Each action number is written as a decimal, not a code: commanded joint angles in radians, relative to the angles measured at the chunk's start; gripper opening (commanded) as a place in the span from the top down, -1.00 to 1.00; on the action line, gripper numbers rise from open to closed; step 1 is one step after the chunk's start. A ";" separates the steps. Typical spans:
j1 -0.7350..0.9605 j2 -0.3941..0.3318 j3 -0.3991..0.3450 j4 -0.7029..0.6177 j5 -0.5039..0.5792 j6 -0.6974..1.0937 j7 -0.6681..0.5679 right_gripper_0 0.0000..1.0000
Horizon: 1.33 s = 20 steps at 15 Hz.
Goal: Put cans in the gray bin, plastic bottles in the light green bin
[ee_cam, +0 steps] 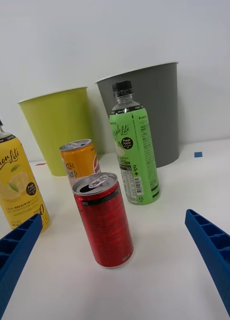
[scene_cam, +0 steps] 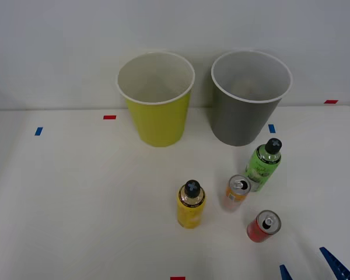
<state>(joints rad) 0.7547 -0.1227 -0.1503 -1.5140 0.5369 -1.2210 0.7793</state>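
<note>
Progress so far: zero. Red metal can [ee_cam: 105,220], orange metal can [scene_cam: 237,189], yellow-labelled plastic bottle [scene_cam: 191,205] and green-labelled plastic bottle [scene_cam: 263,163] all standing on white table [scene_cam: 76,204]. Gray bin [scene_cam: 248,99] and yellow-green bin [scene_cam: 157,96] apparently unfilled. Blue end effector [ee_cam: 115,255] wide open, lined up on red can.

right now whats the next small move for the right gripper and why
Probably ease the right gripper straight forward around the red can. It is open, the can stands upright between its fingers, nearest of the four drinks, and nothing is sorted yet: the gray bin holds nothing visible.
</note>
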 commanded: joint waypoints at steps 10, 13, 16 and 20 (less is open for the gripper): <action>-0.006 -0.014 0.072 0.052 -0.109 -0.002 0.008 -1.00; 0.018 -0.037 0.135 0.037 -0.239 -0.020 0.189 -1.00; 0.005 -0.041 0.118 0.037 -0.241 -0.008 0.307 -1.00; -0.011 -0.100 0.150 0.037 -0.232 0.066 0.396 -1.00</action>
<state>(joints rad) 0.7494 -0.2070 -0.0150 -1.4770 0.3047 -1.1762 1.1710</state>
